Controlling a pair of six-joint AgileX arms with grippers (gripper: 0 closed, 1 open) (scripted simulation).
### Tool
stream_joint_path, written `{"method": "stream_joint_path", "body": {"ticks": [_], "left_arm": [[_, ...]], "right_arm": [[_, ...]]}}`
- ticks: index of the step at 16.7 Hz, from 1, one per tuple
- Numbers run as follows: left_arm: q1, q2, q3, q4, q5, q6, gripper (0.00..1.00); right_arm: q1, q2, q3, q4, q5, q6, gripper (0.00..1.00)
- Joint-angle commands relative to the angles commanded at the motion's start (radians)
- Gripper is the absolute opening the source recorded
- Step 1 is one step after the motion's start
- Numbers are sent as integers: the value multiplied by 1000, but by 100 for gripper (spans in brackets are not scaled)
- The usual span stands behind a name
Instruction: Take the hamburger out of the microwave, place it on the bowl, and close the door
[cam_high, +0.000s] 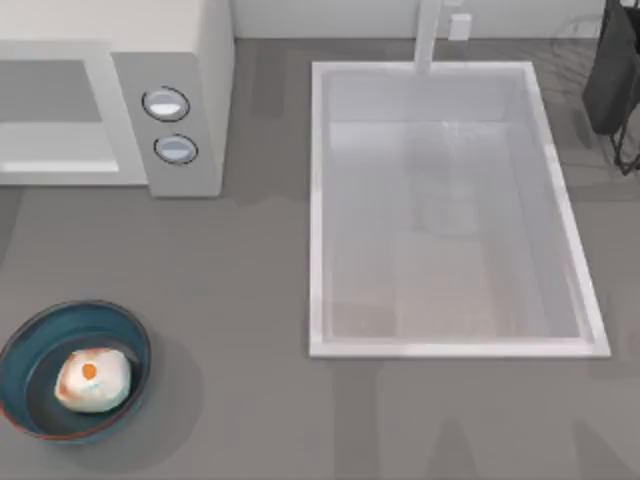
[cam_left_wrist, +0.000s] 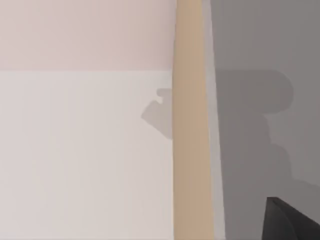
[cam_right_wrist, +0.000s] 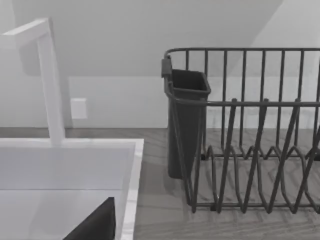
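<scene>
Burger (cam_high: 92, 380) sits in the bowl (cam_high: 30, 345), front-left of the worktop (cam_high: 250, 300). Microwave (cam_high: 190, 60) back-left; door (cam_high: 50, 105) is open, swung out to the left, out of the top view. Sink (cam_high: 318, 200) at centre-right, rack (cam_right_wrist: 250, 130) far right. Can't tell the state of either gripper. Risk: an arm crossing low at front-left could clip the bowl and tip the burger.
</scene>
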Motion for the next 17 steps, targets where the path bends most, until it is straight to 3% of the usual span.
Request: {"method": "stream_joint_path", "body": {"ticks": [7, 14, 17], "left_arm": [[-132, -242, -314, 144, -65, -146, 0], [-147, -272, -351, 163, -72, -169, 0], [-218, -344, -419, 189, -116, -238, 0]], "right_arm": [[0, 0, 0, 0, 0, 0, 100], [0, 0, 0, 0, 0, 0, 100], [0, 0, 0, 0, 0, 0, 100]]}}
